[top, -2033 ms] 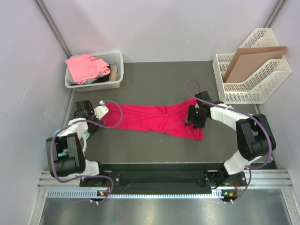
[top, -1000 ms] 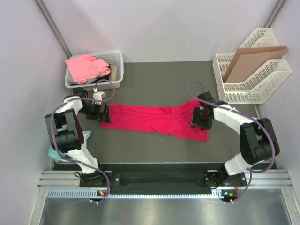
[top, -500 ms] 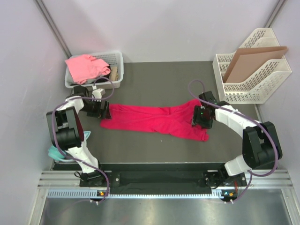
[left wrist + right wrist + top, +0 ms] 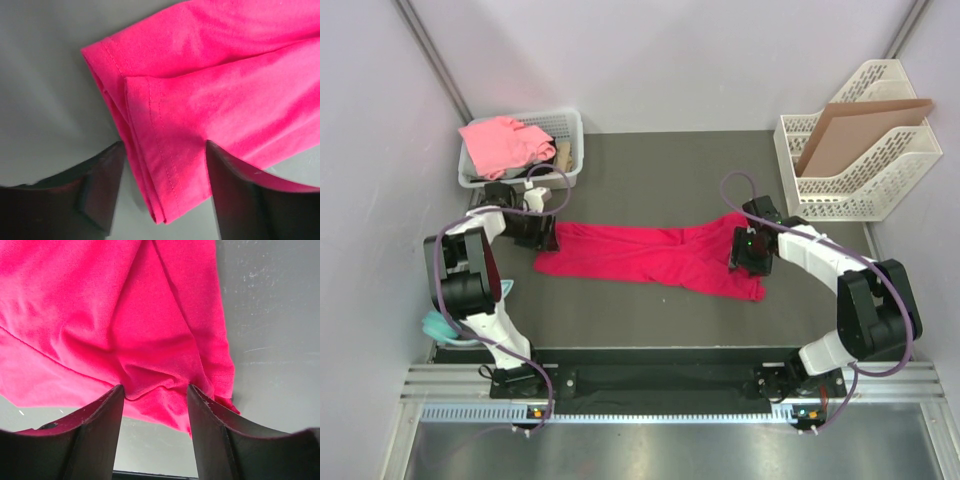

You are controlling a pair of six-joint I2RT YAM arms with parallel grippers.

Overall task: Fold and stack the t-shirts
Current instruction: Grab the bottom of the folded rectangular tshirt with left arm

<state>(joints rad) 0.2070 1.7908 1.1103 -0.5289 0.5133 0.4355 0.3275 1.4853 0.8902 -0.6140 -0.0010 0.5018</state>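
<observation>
The crimson-red t-shirt point(image 4: 650, 255) lies stretched out in a long band across the dark table. My left gripper point(image 4: 542, 232) is at its left end, open, and its fingers point(image 4: 102, 187) straddle the folded stitched hem point(image 4: 165, 165). My right gripper point(image 4: 747, 252) is over the shirt's bunched right end, open, and its fingers point(image 4: 97, 435) stand on either side of a cloth ridge point(image 4: 155, 385). The salmon-pink t-shirt point(image 4: 500, 140) lies crumpled in the white basket at the back left.
The white basket point(image 4: 572, 150) stands just behind my left gripper. A white file rack point(image 4: 860, 185) holding a brown cardboard sheet point(image 4: 860, 125) stands at the back right. Teal headphones point(image 4: 438, 326) lie off the table's left edge by the left arm.
My left arm has shifted a little right and back at the shirt's left end, now close to the basket. The shirt's left end has shifted slightly right. My right gripper has shifted slightly right.
</observation>
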